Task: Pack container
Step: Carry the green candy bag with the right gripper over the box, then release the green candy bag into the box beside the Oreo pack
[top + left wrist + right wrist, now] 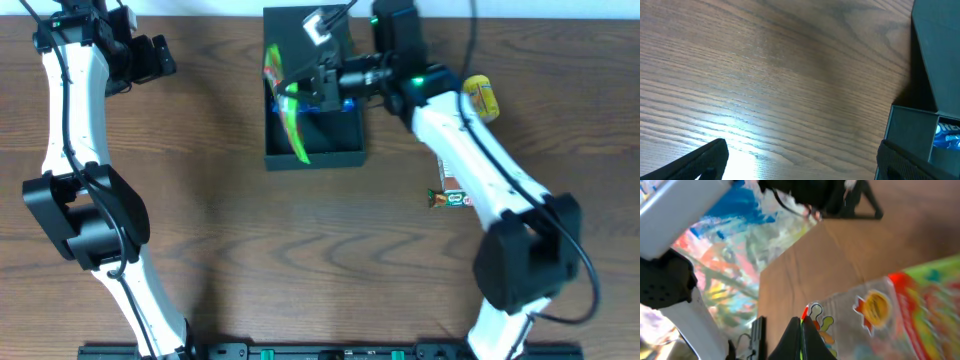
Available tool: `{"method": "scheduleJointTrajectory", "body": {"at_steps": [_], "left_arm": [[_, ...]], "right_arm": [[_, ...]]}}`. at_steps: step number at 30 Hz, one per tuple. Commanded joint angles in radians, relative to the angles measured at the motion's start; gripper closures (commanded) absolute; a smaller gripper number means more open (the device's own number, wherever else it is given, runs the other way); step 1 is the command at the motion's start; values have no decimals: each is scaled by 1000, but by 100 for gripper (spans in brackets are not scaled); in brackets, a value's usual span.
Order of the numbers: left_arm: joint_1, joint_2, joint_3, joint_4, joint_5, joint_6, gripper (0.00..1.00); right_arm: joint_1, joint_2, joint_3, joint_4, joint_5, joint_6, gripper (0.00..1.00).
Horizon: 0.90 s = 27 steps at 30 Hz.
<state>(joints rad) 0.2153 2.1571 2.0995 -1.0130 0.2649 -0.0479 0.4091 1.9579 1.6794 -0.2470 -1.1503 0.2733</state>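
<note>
Container (pixel 313 155) sat at the far middle of the worktop (pixel 300 250), matte black, with its flap lid (pixel 300 30) thrown open on the side away from the robot. The right arm (pixel 470 150) reached in from the right, and the right jaws were over the open box, pinched tight on a green and yellow snack packet (pixel 288 115). The right wrist view confirmed it: two dark fingers (pixel 790 340) were pressed together on the packet's edge, with clear film, a sun-like badge and a red stripe on green beyond them. From overhead the packet hung edge-on above the left part of the box's inside. Whether it touched the box floor, I could not tell. Something blue (pixel 947 136) lay inside, glimpsed in the left wrist view past the box's corner wall (pixel 910 132).

The left arm (pixel 70 120) was well off to the left. The left jaws were spread wide with nothing between them, and the left fingers (pixel 700 162) stood far apart above bare wood, the container at the right edge of that view. Out on the right, a yellow item (pixel 482 97) lay just beside the right arm. A small brown and green bar (pixel 450 198) poked out at that arm's side, nearer the robot. Both sat well apart from the box.
</note>
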Motion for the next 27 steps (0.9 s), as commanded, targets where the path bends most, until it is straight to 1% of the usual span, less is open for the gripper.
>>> {"method": "scheduleJointTrajectory", "body": {"at_steps": [1,6,12,16,19,21,24,27], "left_arm": [[9,14,-3,0,18,4,4],[11,14,-3,0,18,4,4],[11,14,-3,0,18,4,4],[11,14,-3,-1,18,4,4],[11,14,-3,-1,18,4,4],[11,14,-3,0,18,4,4],[11,14,-3,-1,18,4,4],[11,14,-3,-1,18,4,4]], "right_arm": [[25,24,7,68,-113,78,99],[43,25,8,159,-173,120,99],[35,46,7,134,-222,130,99],[0,99,7,48,-230,151,99],[-38,143,7,14,-222,178,99],[-68,179,7,15,-224,220,99],[-93,197,7,21,-224,239,99],[-98,196,7,85,-223,268,99]]}}
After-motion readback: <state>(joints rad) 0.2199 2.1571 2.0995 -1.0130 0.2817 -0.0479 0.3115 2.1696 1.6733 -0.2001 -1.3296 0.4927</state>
